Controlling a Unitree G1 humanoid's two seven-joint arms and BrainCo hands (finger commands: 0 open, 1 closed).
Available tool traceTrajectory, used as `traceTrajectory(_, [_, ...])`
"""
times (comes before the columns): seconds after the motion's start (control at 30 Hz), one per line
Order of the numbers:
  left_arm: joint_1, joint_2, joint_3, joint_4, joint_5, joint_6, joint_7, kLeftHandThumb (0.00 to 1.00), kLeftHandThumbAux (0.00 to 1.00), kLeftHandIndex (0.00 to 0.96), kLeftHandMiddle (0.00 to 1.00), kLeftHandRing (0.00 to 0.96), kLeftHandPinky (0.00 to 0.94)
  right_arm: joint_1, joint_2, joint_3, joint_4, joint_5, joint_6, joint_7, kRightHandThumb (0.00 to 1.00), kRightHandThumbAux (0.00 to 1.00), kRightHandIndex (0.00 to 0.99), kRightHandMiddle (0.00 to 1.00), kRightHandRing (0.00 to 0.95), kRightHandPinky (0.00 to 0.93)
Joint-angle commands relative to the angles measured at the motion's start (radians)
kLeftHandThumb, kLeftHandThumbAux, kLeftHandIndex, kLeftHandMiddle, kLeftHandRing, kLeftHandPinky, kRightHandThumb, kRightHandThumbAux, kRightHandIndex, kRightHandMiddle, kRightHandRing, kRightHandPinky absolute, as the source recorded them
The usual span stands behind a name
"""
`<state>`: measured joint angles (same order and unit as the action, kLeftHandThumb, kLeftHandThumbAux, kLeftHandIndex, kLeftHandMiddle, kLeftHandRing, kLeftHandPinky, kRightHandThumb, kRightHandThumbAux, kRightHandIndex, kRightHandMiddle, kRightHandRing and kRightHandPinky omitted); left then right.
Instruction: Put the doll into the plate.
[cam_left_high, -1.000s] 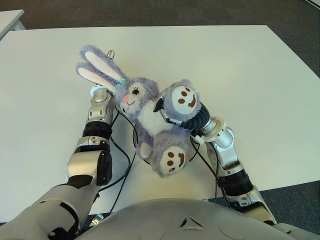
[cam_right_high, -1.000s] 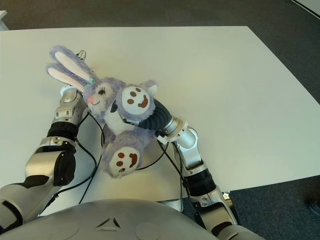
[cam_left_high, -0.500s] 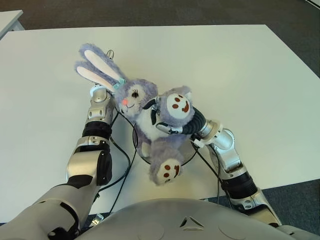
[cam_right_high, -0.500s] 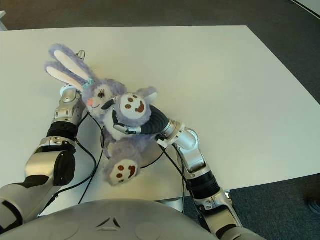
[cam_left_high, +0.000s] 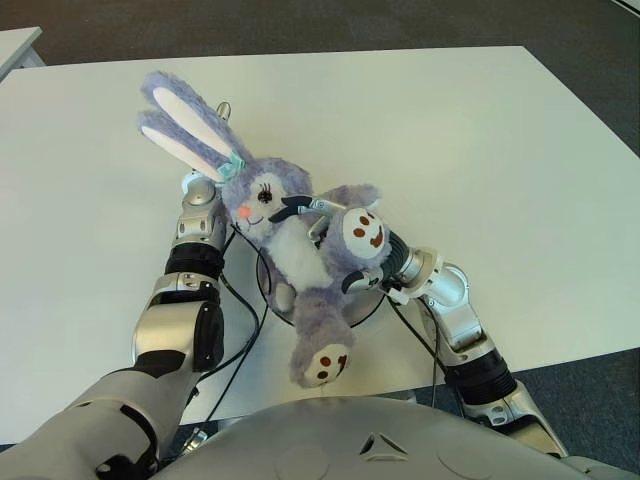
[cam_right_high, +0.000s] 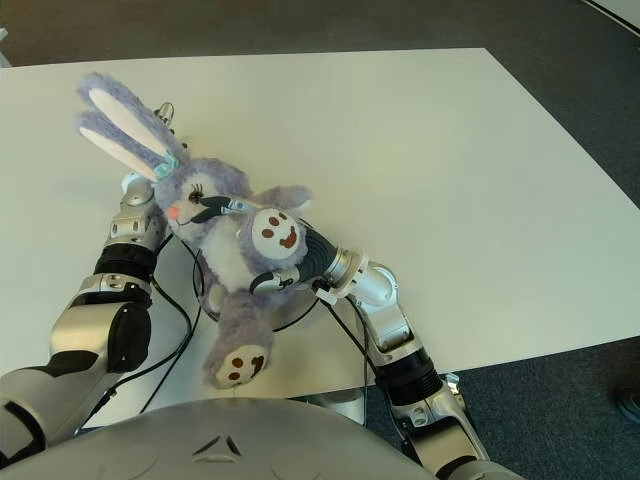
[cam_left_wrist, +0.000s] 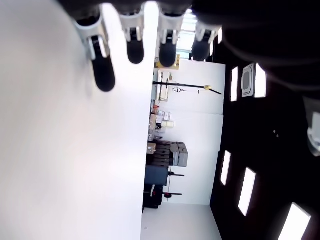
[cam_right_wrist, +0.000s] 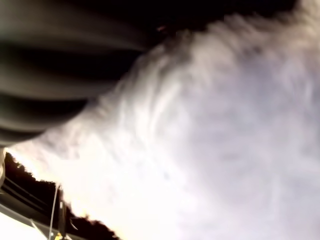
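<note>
Centre frame, the right robot hand (cam_left_high: 335, 235) is releasing the doll (cam_left_high: 290, 250) over the plate (cam_left_high: 365, 308). The left robot hand (cam_left_wrist: 145, 45), fingers extended, holds nothing.

The bench (cam_left_high: 480, 140) is white and wide, and most of its top is bare. Near its front edge lies a round plate (cam_left_high: 365, 308) with a dark rim, mostly covered by the purple rabbit doll (cam_left_high: 290, 250) above it.

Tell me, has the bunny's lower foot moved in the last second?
Yes. The doll, being released by the right hand, has swung its lower foot down toward the table's near edge, farther past the plate.
</note>
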<state>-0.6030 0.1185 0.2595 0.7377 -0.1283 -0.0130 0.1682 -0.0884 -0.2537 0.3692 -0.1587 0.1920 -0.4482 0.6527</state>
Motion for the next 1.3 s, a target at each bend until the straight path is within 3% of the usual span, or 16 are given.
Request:
traceTrajectory(0.03, [0.031,-0.008,0.002,0.021,-0.002,0.027,0.008,0.0,0.407,0.0,0.09,0.059,0.0,0.002,-0.009,-0.001,0.047,0.005,0.0,0.033,0.16,0.305,0.0,0.0,0.0,0.0])
traceTrajectory(0.5, [0.029,-0.009,0.005,0.022,-0.005,0.03,0.009,0.0,0.405,0.0,0.089,0.055,0.0,-0.003,0.003,-0.01,0.066,0.01,-0.017,0.04,0.184,0.275,0.0,0.0,0.0,0.0])
traceTrajectory(1.3, [0.03,-0.008,0.005,0.02,-0.008,0.03,0.004,0.0,0.402,0.0,0.089,0.061,0.0,-0.001,0.031,-0.031,0.046,0.015,0.062,0.005,0.227,0.316,0.0,0.0,0.0,0.0])
